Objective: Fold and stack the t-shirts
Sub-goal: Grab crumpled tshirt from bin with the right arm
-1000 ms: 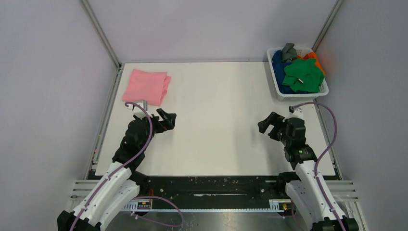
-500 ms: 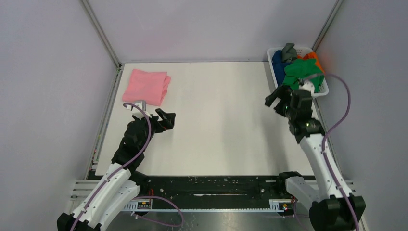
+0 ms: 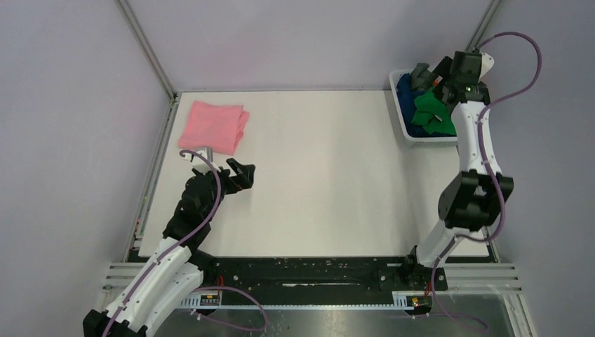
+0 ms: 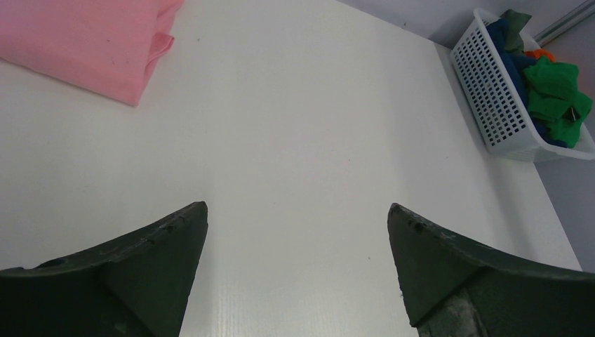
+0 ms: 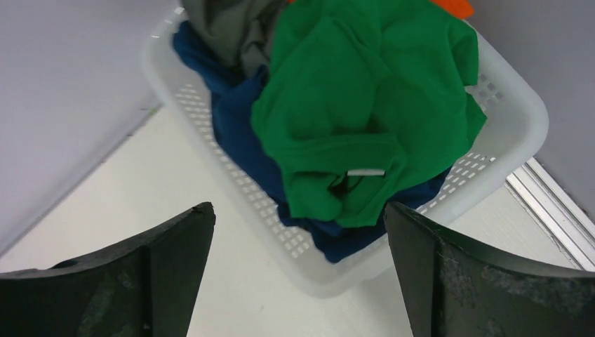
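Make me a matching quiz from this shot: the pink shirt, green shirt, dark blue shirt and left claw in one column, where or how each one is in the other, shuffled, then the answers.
1. pink t-shirt
2. green t-shirt
3. dark blue t-shirt
4. left claw

A. in the basket, lying on top of another shirt
B. open, over bare table
C. folded, at the table's far left corner
D. in the basket, partly under the green one

Pairs: 1-C, 2-A, 3-D, 4-B
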Controlling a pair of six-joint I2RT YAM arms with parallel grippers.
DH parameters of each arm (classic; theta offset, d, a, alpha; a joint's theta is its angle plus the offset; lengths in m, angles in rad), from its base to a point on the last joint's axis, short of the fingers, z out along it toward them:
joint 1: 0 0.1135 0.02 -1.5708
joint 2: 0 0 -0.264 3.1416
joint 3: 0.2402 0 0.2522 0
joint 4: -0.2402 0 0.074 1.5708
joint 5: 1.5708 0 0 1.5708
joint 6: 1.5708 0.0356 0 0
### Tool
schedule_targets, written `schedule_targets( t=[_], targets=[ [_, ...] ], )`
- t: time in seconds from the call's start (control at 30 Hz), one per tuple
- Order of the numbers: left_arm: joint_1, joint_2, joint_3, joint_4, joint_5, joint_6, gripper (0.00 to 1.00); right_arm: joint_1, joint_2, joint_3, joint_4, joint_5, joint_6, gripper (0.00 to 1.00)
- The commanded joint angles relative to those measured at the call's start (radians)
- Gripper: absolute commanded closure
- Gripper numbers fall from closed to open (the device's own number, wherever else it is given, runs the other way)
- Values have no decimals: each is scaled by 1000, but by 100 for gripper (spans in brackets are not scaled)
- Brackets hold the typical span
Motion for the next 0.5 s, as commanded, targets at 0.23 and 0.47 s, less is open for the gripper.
schedule_targets(
  t=[0.23,0.47],
  targets=[
    [-2,54,3,55,-38,11,1,-14,544,561,-338,125,-85,6],
    [-2,53,4,52,-47,9,1,-17,630,636,-366,175,-70,47]
  ],
)
